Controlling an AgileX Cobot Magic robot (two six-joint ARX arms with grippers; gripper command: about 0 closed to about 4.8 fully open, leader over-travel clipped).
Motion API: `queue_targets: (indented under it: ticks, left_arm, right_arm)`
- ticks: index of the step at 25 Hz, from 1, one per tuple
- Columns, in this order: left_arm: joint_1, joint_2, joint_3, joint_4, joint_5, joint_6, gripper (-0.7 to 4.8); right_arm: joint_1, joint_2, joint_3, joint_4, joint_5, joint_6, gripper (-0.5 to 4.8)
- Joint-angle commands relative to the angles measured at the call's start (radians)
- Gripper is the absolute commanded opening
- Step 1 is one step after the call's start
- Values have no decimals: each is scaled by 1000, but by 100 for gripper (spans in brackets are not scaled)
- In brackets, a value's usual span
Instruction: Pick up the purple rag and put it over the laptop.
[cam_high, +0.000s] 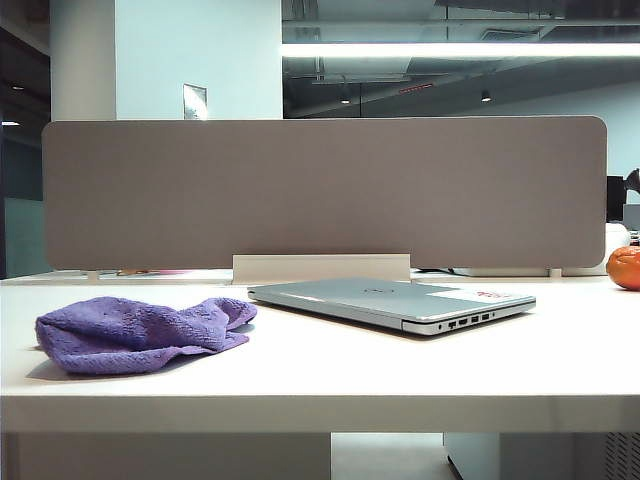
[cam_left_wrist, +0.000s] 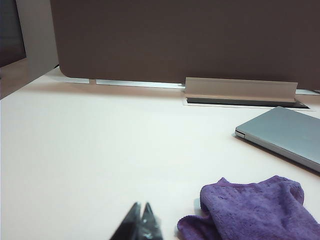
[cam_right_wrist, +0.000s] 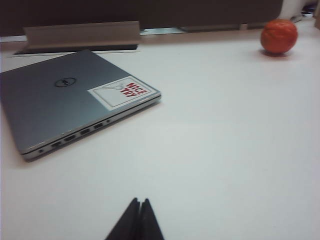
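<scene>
Fingers pinched together on left gripper (cam_left_wrist: 141, 220) beside purple rag (cam_left_wrist: 257, 210) and right gripper (cam_right_wrist: 137, 217); right wrist shows laptop (cam_right_wrist: 60, 100) sticker (cam_right_wrist: 122, 91) best.

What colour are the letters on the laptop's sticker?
Red letters on a white sticker, on the closed silver-grey laptop. The right wrist view shows it best.

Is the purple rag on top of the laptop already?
No, the rag lies crumpled on the table beside the closed laptop, whose lid is bare except for a sticker.
</scene>
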Motion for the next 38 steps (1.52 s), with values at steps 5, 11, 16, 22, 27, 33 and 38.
queue_targets:
  ticks: [5,11,16,22,27,33,38]
  left_arm:
    - [-1,1,3,12,4,0,-6]
    - [-1,1,3,11,4,0,-6]
    - [-1,1,3,8,4,0,-6]
    - [-1,1,3,-11,4,0,-6]
    - [-1,1,3,-25,4,0,-6]
    - [-1,1,3,-24,5,0,-6]
    - [-1,1,5,-24,29,-8,-6]
  right_arm:
    - [1,-2,-4,18,-233,2,22]
    - [1,-2,-4,19,-373,2,22]
    - [1,-2,-4,19,-375,7,22]
    - [1,-2,-4,29,-455,9,22]
    - [2,-2,-4,29,-533,9,22]
    - [2,-2,-4,29,-559,10,22]
    - [2,-2,-4,29,-596,61,22]
